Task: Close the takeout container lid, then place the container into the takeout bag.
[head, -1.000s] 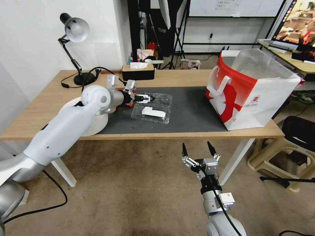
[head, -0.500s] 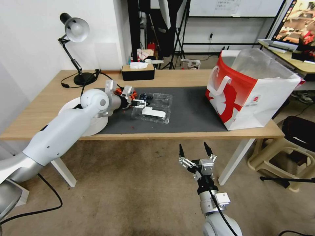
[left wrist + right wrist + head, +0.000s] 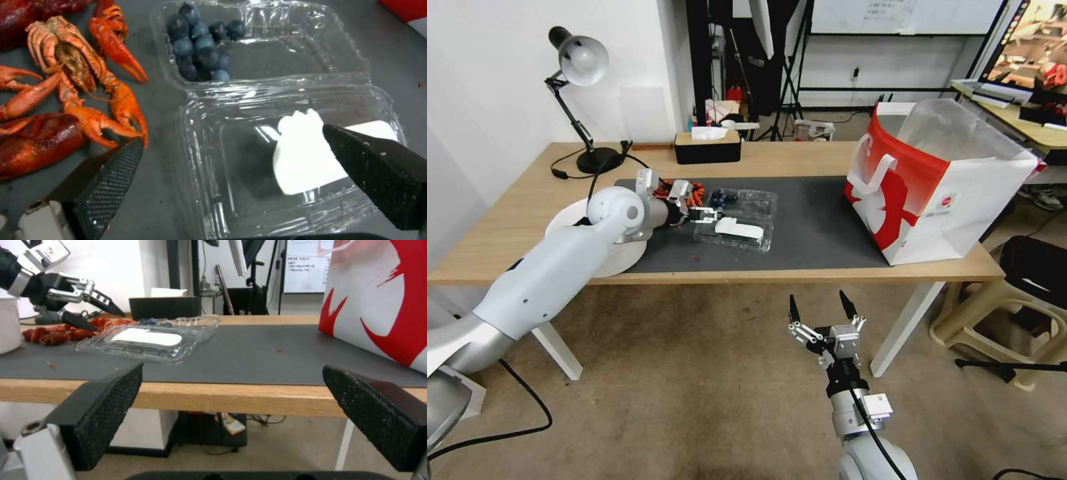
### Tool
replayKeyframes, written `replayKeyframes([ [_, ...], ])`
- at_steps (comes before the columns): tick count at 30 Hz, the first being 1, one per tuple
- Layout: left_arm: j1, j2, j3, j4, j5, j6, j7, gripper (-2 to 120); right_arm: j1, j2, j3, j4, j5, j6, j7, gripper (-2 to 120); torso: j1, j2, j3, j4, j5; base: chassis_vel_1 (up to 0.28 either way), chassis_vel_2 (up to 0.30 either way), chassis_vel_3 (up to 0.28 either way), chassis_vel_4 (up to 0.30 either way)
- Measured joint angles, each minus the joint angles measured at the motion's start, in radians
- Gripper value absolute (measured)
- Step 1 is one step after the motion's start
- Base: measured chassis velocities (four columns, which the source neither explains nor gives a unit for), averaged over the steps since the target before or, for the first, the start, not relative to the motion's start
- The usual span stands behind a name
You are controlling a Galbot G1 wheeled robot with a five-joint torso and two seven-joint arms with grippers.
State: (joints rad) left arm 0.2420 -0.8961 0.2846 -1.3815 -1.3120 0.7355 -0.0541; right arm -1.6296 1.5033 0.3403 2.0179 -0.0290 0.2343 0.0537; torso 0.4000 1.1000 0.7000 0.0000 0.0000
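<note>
Takeout container (image 3: 737,221): lying flat open on the tabletop mat, well to the left of the takeout bag (image 3: 934,183).
Lid (image 3: 289,160): not yet folded over the blueberries (image 3: 202,50).
Left gripper (image 3: 706,213): fingers spread, empty, poised at the container's left edge (crayfish (image 3: 84,86) just beside).
Right gripper (image 3: 824,312): released, waiting below the tabletop edge.
Risk: thin plastic may skid or flex instead of hinging; the fingers could catch a crayfish.

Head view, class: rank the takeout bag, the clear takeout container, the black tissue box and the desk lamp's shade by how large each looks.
1. takeout bag, by far the largest.
2. takeout container, lying open.
3. tissue box and lamp shade: too alike to rank, and both stand farther from the camera.
</note>
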Motion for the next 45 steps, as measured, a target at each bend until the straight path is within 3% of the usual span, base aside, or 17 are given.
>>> replayKeyframes([
  [25, 0.042, -0.014, -0.028, 0.013, -0.012, 0.000, 0.018, 100, -0.003, -0.004, -0.001, -0.004, -0.001, 0.004, -0.001, 100, 0.000, 0.000, 0.000, -0.0001, 0.0000, 0.000, 0.000, 0.000, 0.000],
  [45, 0.061, 0.006, -0.027, -0.019, -0.036, 0.000, 0.079, 100, -0.002, -0.001, -0.009, -0.018, -0.014, 0.004, 0.003, 100, 0.000, 0.000, 0.000, 0.0000, 0.0000, 0.000, 0.000, 0.000, 0.000],
])
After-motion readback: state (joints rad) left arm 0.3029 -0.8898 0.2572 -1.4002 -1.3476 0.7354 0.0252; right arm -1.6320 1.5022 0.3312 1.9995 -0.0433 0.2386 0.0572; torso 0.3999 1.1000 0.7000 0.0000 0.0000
